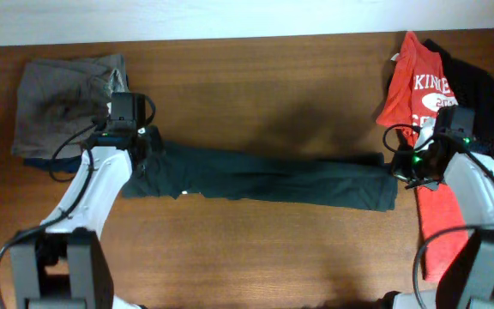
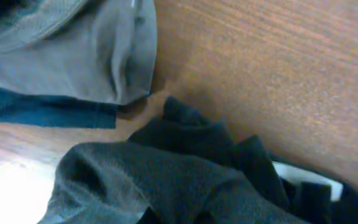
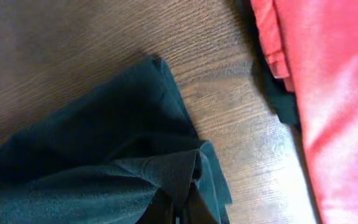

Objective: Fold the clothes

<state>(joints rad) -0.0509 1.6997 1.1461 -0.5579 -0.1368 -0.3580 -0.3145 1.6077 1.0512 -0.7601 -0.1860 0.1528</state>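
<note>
Both arms reach forward from their bases with elbows bent, the wrists turned inward toward each other. The left arm ends in a claw pointing down, its fingertips just showing at the bottom of the left wrist view. The right arm holds its claw low, pinched closed on the dark trousers.

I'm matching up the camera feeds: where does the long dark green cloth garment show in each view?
Overhead: the long dark green cloth garment lies stretched across the middle.
Left wrist: garment bunched along the bottom.
Right wrist: garment at lower left.
Shared landmark: the brown wooden table.
</note>
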